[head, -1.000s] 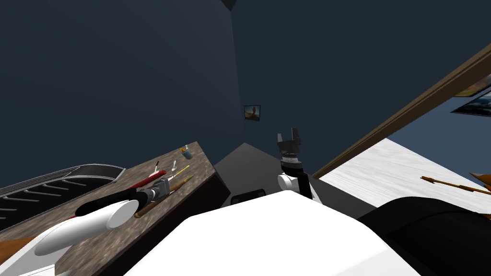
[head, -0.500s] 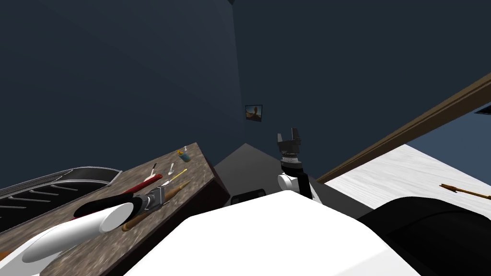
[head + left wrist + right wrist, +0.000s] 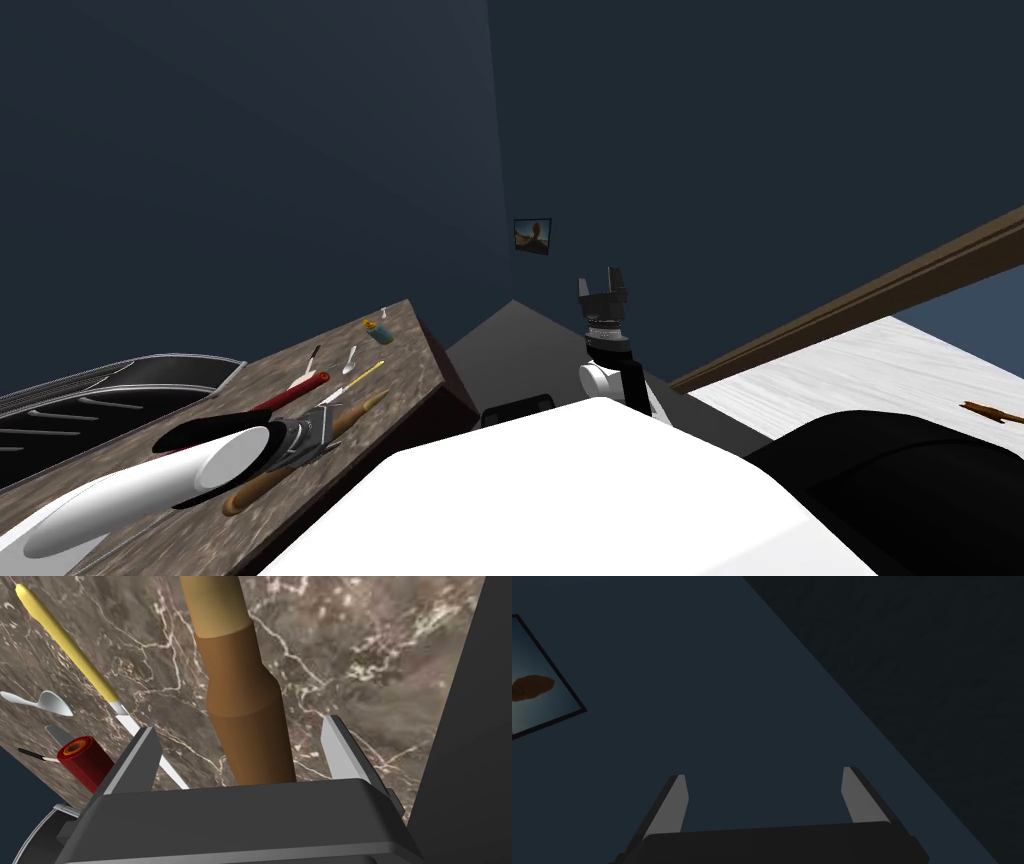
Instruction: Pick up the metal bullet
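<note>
Left gripper [image 3: 240,728]: released, one finger on either side of the bullet [image 3: 244,701], neither touching; I judge I'm lined up to close across its width.
Where: flat on the brown veined bench [image 3: 360,651], near its edge.
Look: brown case, shouldered neck, paler tan tip pointing away from my hand.
Neighbour: yellow-handled knife [image 3: 67,646], beside it, apart.
Right gripper [image 3: 602,283]: released, raised clear, idle.

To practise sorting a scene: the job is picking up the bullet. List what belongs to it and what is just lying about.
Belongs: brown bullet; open left tool astride it.
Lying about: yellow-handled knife; spoon; red cylinder; all on the marbled counter.
</note>
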